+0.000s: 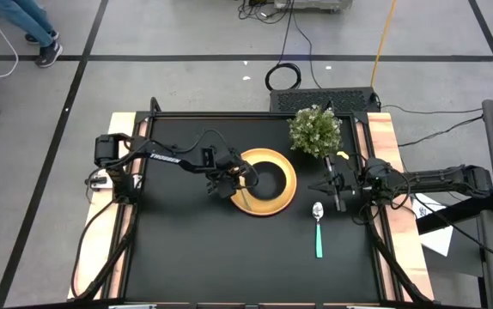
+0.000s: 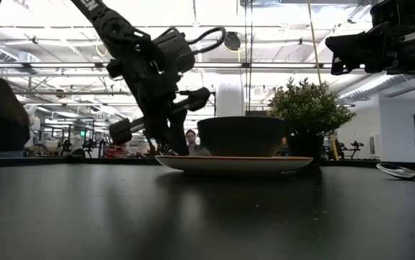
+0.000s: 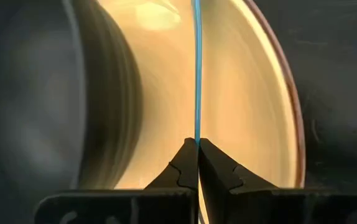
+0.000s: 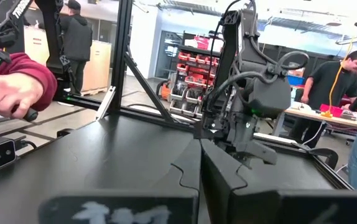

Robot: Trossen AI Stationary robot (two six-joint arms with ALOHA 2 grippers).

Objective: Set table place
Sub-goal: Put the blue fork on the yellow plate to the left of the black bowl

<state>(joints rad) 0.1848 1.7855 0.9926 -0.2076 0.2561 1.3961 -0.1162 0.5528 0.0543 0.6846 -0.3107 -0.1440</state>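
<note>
The yellow plate [image 1: 286, 200] lies on the black table [image 1: 195, 257] with the black bowl [image 1: 269, 178] standing in it. My left gripper [image 1: 227, 182] is at the plate's left rim, shut on the fork's thin teal handle [image 3: 197, 74], which shows edge-on over the plate [image 3: 241, 93] beside the bowl [image 3: 35, 99]. The fork's metal end is out of view. The teal-handled spoon [image 1: 318, 230] lies flat on the table right of the plate. My right gripper [image 1: 336, 185] is shut and empty, held high above the table [image 2: 381, 43] right of the plate. My left gripper pinches the fork's teal handle [image 3: 197, 138] between its two fingertips [image 3: 185, 163]. The handle stands on edge and runs forward from the fingertips, along the fingers' line, over the plate. The fingers come slanting down from the table's left side. I cannot tell whether the fork touches the plate.
A bushy green potted plant [image 1: 315, 130] stands at the far edge, just behind the plate's right side. A person's hand in a red sleeve [image 4: 13, 87] shows beyond the table's near edge. Bare black table top lies toward the near edge [image 2: 207, 217].
</note>
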